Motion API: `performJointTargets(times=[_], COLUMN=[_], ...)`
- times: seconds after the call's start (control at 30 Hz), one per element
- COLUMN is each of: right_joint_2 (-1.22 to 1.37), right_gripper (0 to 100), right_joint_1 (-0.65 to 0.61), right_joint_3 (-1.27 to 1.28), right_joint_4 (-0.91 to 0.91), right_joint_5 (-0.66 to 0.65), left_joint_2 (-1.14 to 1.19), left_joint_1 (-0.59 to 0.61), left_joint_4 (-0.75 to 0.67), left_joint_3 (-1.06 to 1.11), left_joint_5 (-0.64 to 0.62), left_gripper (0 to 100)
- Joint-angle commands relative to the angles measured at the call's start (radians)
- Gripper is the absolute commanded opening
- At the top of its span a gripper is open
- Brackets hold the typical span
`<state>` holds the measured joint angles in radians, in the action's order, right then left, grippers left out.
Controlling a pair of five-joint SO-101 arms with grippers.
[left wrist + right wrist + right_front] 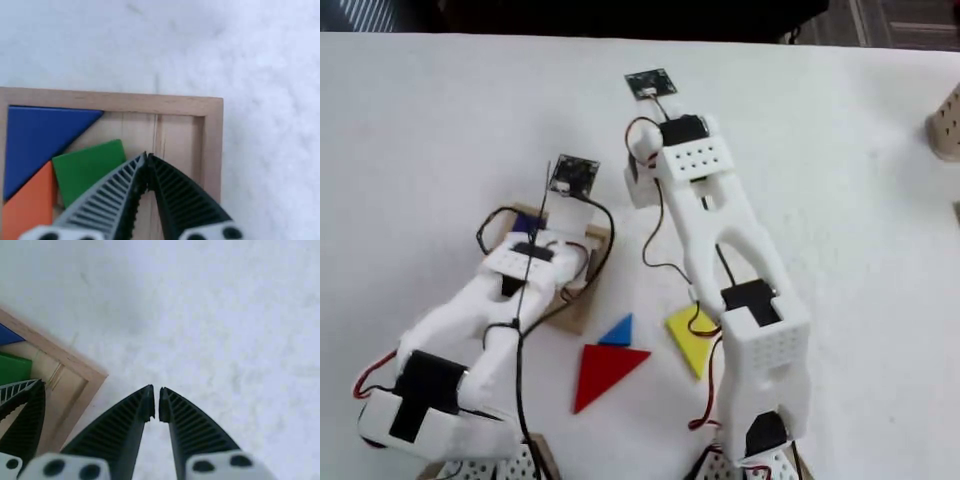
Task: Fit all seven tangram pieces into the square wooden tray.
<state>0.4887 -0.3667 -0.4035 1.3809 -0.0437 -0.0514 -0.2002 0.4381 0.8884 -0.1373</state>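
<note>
The square wooden tray (212,145) holds a large blue triangle (40,135), a green square (87,167) and an orange piece (27,205). My left gripper (148,161) is shut with nothing in it, just above the tray's bare floor beside the green square. My right gripper (155,404) is shut and empty over bare table, just off the tray's corner (87,377). A red triangle (605,368), a small blue triangle (618,331) and a yellow piece (688,338) lie loose on the table near the tray (577,312). My left arm hides much of the tray from above.
The white table (840,180) stretches open to the right and far side. A perforated tan object (946,122) stands at the right edge. The right arm (740,260) lies alongside the loose pieces, its cables partly over the yellow one.
</note>
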Motion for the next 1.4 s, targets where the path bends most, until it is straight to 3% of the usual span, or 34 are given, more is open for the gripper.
performJointTargets(times=[0.0,0.27,0.4,0.9,1.37], right_joint_2=[-0.015,-0.015,-0.015,-0.013,-0.013], right_gripper=[1.7,1.7,1.7,1.7,1.7], right_joint_1=[0.007,0.004,0.002,0.005,0.001], right_joint_3=[-0.006,-0.006,-0.006,-0.003,-0.003], right_joint_4=[-0.015,-0.015,-0.015,-0.024,-0.027], right_joint_5=[-0.011,-0.011,-0.012,-0.011,-0.011], left_joint_2=[-0.012,-0.369,-0.509,-0.09,-0.062], left_joint_1=[0.025,0.025,0.084,0.104,0.03], left_joint_4=[0.008,0.112,0.219,0.249,0.121], left_joint_3=[-0.041,0.138,0.213,-0.015,-0.057], left_joint_5=[0.011,0.018,0.018,0.012,0.009], left_gripper=[2,2,2,2,2])
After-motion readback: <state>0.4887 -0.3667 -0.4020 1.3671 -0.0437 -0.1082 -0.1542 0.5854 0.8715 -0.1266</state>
